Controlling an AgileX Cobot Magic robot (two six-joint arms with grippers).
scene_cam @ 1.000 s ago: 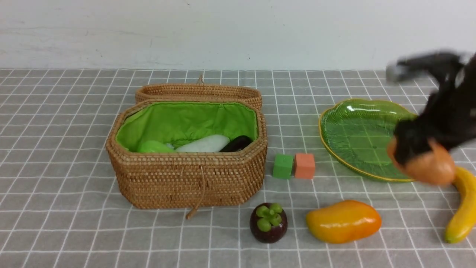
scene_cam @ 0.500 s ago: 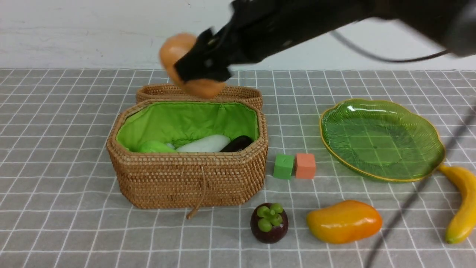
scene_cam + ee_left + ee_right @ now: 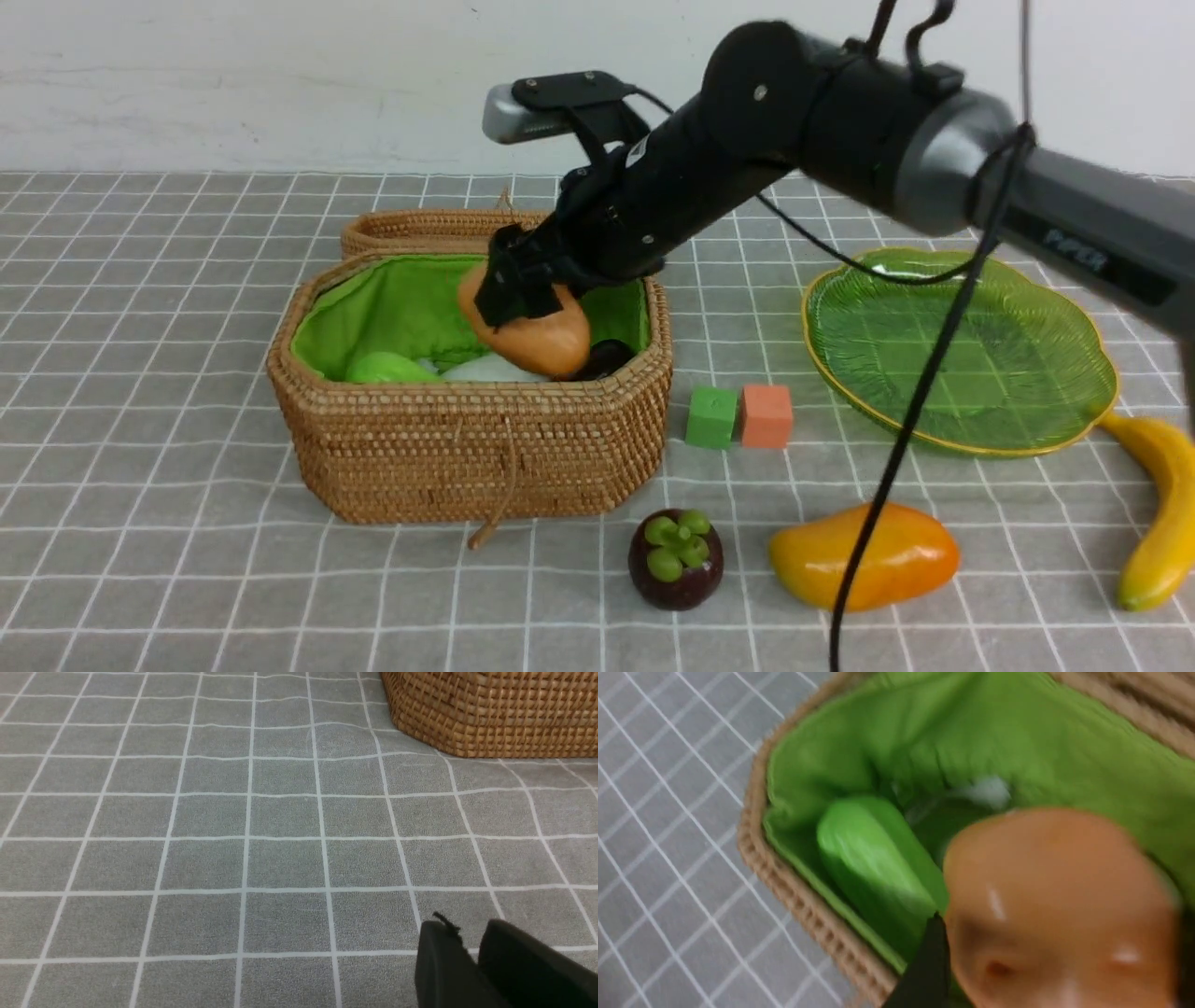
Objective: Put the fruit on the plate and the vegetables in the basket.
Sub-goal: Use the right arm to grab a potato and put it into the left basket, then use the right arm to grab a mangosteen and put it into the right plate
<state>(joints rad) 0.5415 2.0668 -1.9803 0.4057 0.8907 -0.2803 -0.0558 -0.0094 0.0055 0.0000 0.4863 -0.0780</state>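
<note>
My right gripper (image 3: 518,289) is wide open around the tan-orange potato (image 3: 541,338) and holds it just inside the open basket (image 3: 467,420), above the white radish (image 3: 471,371) with green leaves (image 3: 387,369) and the dark eggplant (image 3: 611,355). The right wrist view shows the potato (image 3: 1059,896) filling the gap between the fingers of the gripper (image 3: 1059,928), over the green lining. The green plate (image 3: 1027,373) is bare. The mangosteen (image 3: 674,558), mango (image 3: 910,555) and banana (image 3: 1162,523) lie on the cloth. My left gripper (image 3: 467,938) is partly open and empty, low over the cloth near a basket (image 3: 490,714) corner.
A green cube (image 3: 711,417) and an orange cube (image 3: 766,415) sit between basket and plate. The woven lid (image 3: 420,229) leans behind the basket. The right arm's cable hangs down across the plate's left part and the mango.
The right arm swung from the plate's right side across to the basket, carrying the potato, then came down so the potato is now inside the rim.
</note>
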